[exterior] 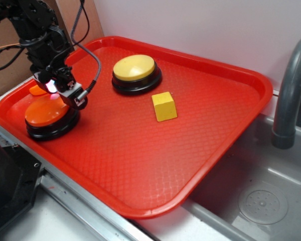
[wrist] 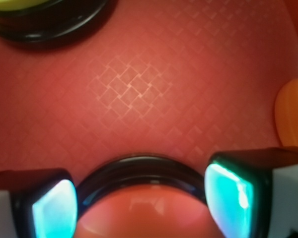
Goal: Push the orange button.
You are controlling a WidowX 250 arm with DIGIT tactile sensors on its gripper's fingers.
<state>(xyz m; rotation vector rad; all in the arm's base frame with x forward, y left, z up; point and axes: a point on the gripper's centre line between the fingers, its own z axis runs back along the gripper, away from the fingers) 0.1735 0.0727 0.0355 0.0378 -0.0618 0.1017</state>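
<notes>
The orange button [exterior: 45, 111], a round orange dome on a black base, stands at the tray's left end. My gripper [exterior: 63, 95] hangs right over its far edge, low on the cap. In the wrist view the orange button [wrist: 144, 215] fills the bottom centre, with its black rim arching between my two fingertips [wrist: 231, 196]. The gripper [wrist: 141, 201] is open and the jaws stand wide apart on either side of the dome. I cannot tell whether they touch the cap.
A yellow-capped button [exterior: 134, 69] sits at the back of the red tray [exterior: 140, 160], with a yellow cube [exterior: 164, 106] near the middle. A small flat orange piece [exterior: 36, 90] lies behind the gripper. A sink [exterior: 261, 201] and grey faucet [exterior: 291, 90] lie to the right.
</notes>
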